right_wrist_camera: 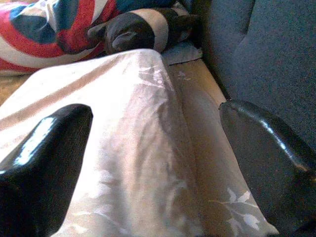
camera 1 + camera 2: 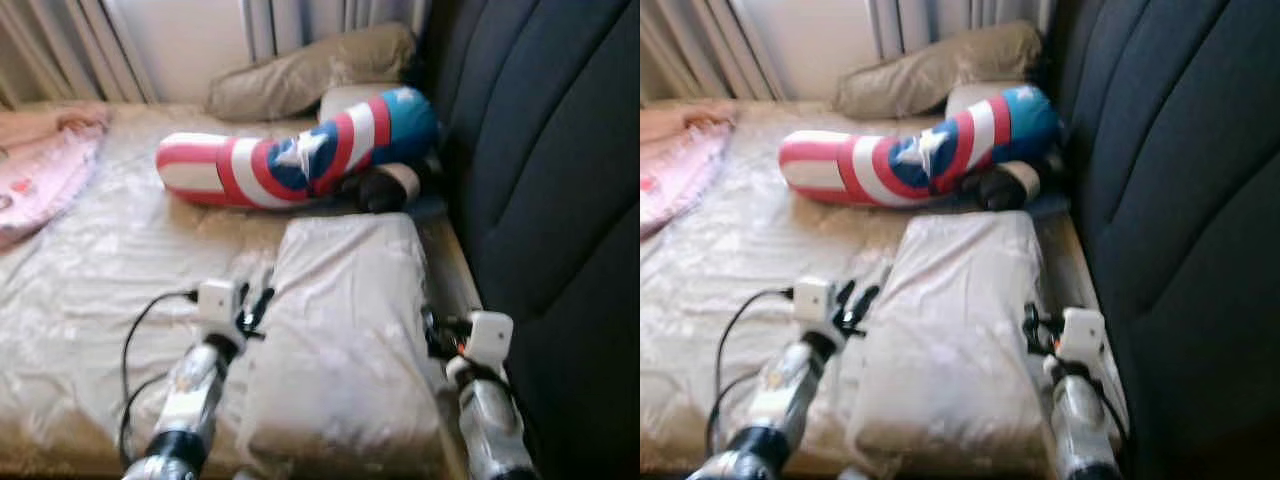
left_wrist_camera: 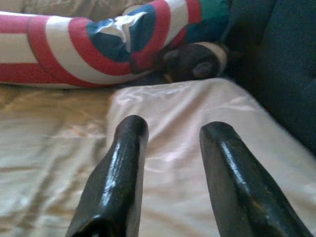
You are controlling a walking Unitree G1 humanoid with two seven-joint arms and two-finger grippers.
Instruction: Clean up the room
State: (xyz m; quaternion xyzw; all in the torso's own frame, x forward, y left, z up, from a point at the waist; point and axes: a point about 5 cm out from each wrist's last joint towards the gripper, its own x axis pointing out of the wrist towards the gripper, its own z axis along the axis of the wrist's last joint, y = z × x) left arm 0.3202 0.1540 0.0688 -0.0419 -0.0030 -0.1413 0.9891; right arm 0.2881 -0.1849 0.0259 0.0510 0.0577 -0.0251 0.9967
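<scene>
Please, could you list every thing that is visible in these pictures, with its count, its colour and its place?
Pillow: one, pale beige, near end of the bed, between both claws.
Long cushion: one, red, white and blue with a star, across the bed behind the pillow.
Dark plush toy: one, dark brown with a pale band, beside the long cushion.
Back pillow: one, tan, by the curtains.
Blanket: one, pink, far left of the bed.
Headboard: one, dark blue, right side.
Left claw: open, over the pillow's left edge.
Right claw: open, at its right edge.

bed (image 2: 110,260): beige satin sheet, daylit | headboard (image 2: 545,150): dark padded, along bed's right side | curtains (image 2: 60,45): pale, beyond bed's far edge
</scene>
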